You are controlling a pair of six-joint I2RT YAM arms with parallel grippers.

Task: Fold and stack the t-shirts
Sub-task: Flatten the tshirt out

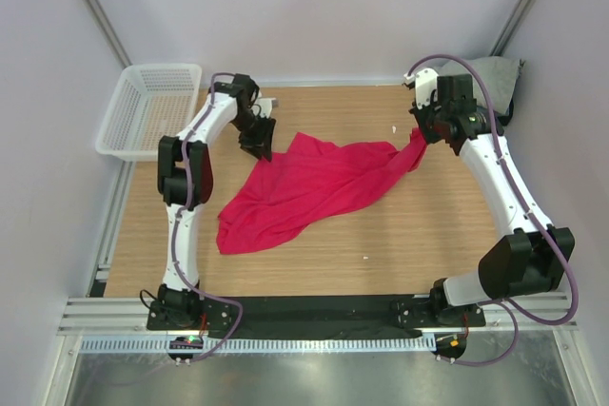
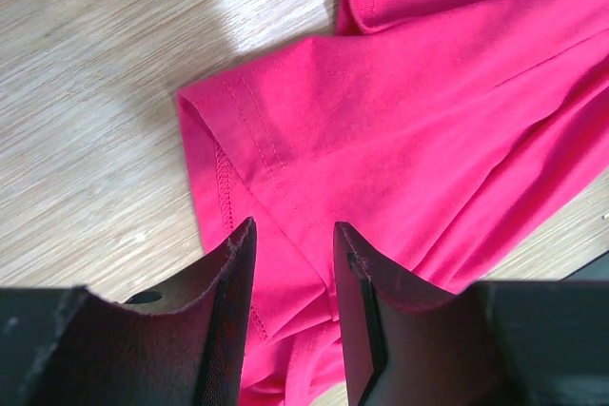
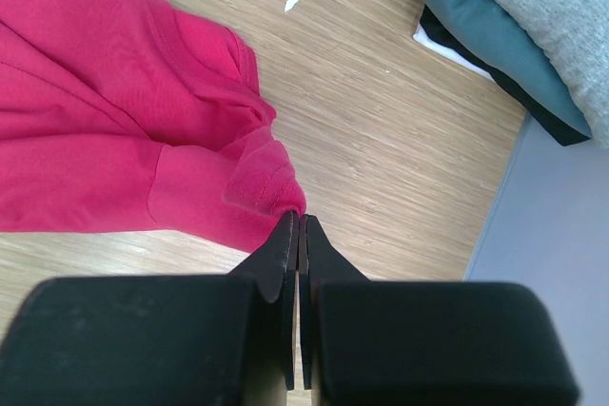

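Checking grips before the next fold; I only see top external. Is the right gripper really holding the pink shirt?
Observer: Yes, the right gripper is shut on a bunched edge of the crimson t-shirt.
Operator: Left?
Observer: The left gripper is open, fingers apart over a stitched hem.
Operator: Far right corner?
Observer: A grey t-shirt on top, a blue-grey t-shirt beneath, a white edge under that.

The crimson t-shirt [image 1: 309, 187] lies crumpled on the table [image 1: 428, 230], reaching from left claw [image 1: 259, 149] to right claw [image 1: 420, 132].
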